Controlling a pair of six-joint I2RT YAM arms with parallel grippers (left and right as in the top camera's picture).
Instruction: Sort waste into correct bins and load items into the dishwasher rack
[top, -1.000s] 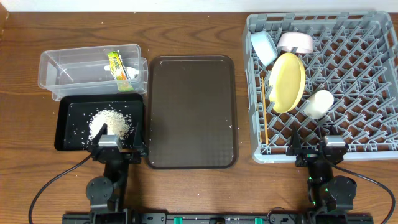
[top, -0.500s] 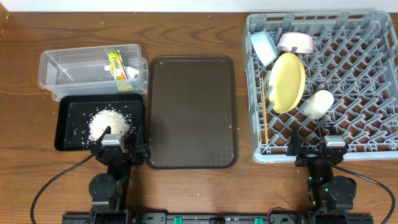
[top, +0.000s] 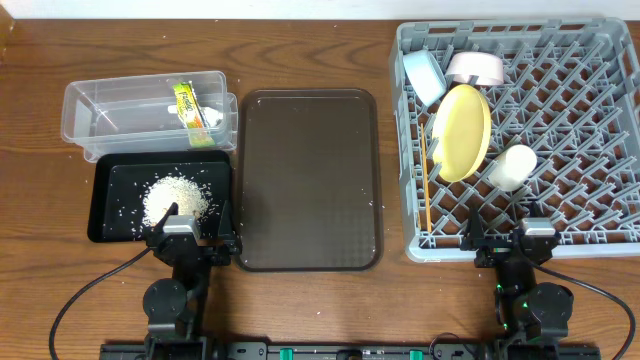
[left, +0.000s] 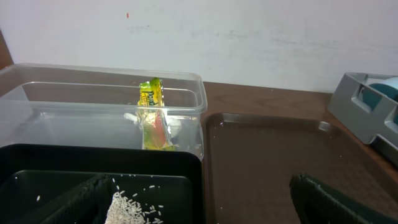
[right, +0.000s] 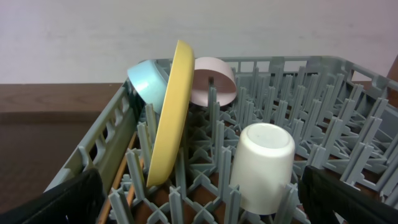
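The rice (top: 174, 198) lies heaped in the black tray (top: 108, 215); it also shows in the left wrist view (left: 127, 208). The yellow-and-green wrapper (top: 189, 105) (left: 153, 115) stands in the clear tub (top: 95, 100). The grey rack (top: 580, 120) holds the yellow plate (top: 462, 132) (right: 171, 112) on edge, the light blue bowl (top: 424, 76) (right: 146, 78), the white bowl (top: 474, 68) (right: 214, 81), the pale cup (top: 511, 166) (right: 261, 165) and the chopsticks (top: 424, 190). My left gripper (top: 190, 235) is open and empty at the black tray's near edge. My right gripper (top: 505, 238) is open and empty at the rack's near edge.
A large dark brown serving tray (top: 308, 180) lies between the bins and the rack, with a few stray grains on it. The wooden table (top: 30, 180) shows to the left. A pale wall runs behind the table in both wrist views.
The left gripper has shifted slightly toward the black tray in the first half second, then stayed still. Nothing else has moved.
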